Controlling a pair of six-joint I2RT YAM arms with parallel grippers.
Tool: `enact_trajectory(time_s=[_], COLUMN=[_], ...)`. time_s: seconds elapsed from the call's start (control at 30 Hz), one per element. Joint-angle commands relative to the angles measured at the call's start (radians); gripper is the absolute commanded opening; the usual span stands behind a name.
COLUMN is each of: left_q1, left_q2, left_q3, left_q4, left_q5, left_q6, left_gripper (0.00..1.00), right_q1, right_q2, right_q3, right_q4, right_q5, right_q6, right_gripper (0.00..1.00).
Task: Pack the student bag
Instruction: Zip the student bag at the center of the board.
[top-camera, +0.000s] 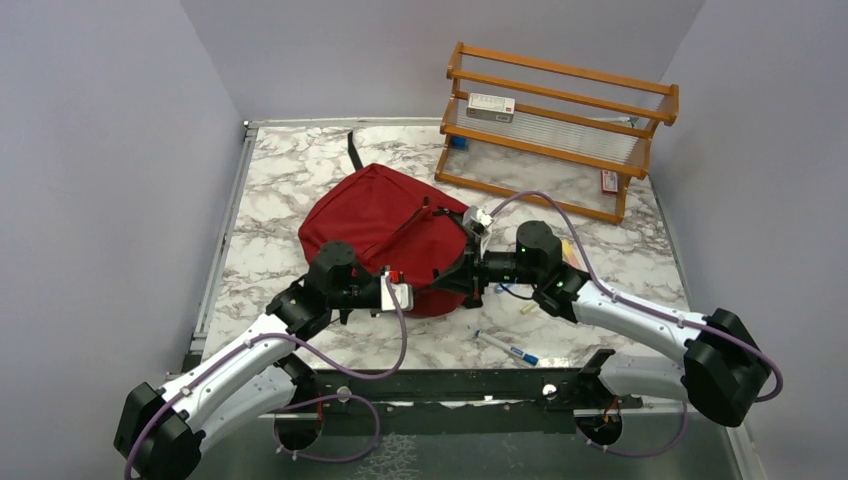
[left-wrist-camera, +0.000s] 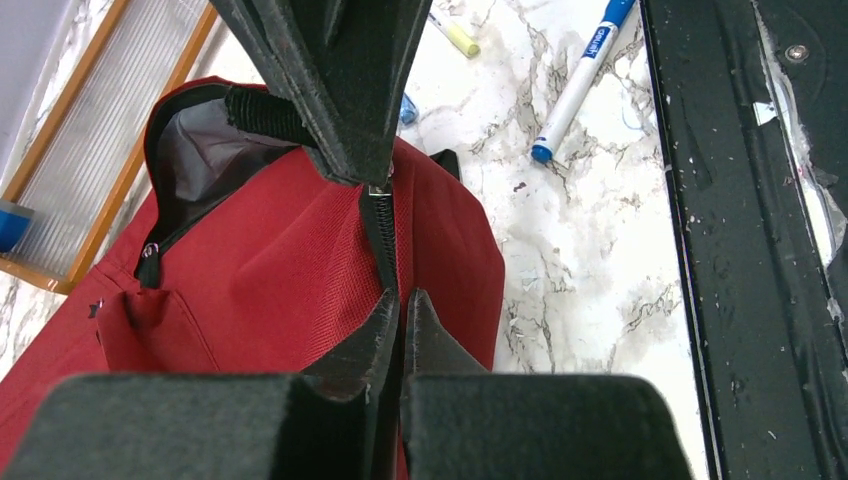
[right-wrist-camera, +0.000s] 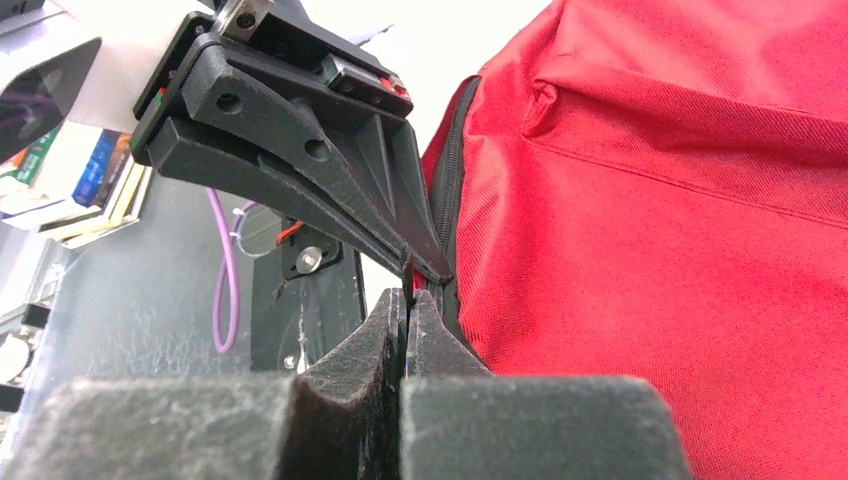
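Left hand (left-wrist-camera: 402, 298) and right hand (right-wrist-camera: 407, 298) pinch student bag (top-camera: 380, 215) by zipper (left-wrist-camera: 380, 235); mouth ajar.

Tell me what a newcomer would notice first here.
A red bag lies in the middle of the marble table, its top partly unzipped. At its near edge the left pincer and right pincer meet tip to tip, both shut on the zipper seam. A wooden rack stands at the far right, and a marker lies near the front edge.
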Motion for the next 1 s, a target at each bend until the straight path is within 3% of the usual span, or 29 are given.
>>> enact_trajectory(time_s=[0.0, 0.27, 0.6, 0.97], left_q1=[-0.007, -0.007, -0.007, 0.017], left_q2=[0.011, -0.019, -0.013, 0.005], left_q3=[0.006, 0.01, 0.022, 0.039], left_q4=[-0.052, -0.11, -0.176, -0.221], left_q5=[-0.031, -0.15, -0.368, -0.8], left_q6=[0.015, 0.058, 0.003, -0.079], left_gripper=[0.0, 0.0, 0.0, 0.0], right_q1=[0.005, 0.005, 0.005, 0.005], right_q2=[-0.095, -0.245, -0.298, -0.233], right_q3=[-0.014, -0.082, -0.134, -0.075], right_q4=[-0.033, -0.113, -0.134, -0.223], right_q5=[0.077, 0.263, 0.529, 0.728], right_q6=[-0.037, -0.089, -0.151, -0.149], right_gripper=[0.01, 0.01, 0.01, 0.01])
